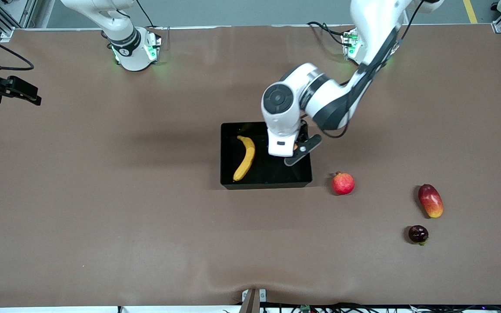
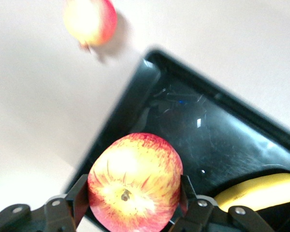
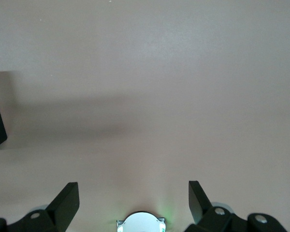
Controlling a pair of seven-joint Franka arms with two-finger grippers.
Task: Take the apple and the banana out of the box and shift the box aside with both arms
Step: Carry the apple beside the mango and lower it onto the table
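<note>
Red-yellow streaked apple (image 2: 134, 181) clamped between left gripper (image 2: 130, 205) fingers over glossy black box (image 1: 228, 174) | curved yellow banana (image 1: 245, 158) lies in box; right gripper (image 3: 134, 200) spread wide, empty, waiting over matte brown table (image 1: 102, 195)

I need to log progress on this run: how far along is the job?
The job is not finished yet. In hand: the left gripper is shut on the apple over the box. Left: the banana lies in the box, and the box is unmoved. The right gripper waits open.
</note>
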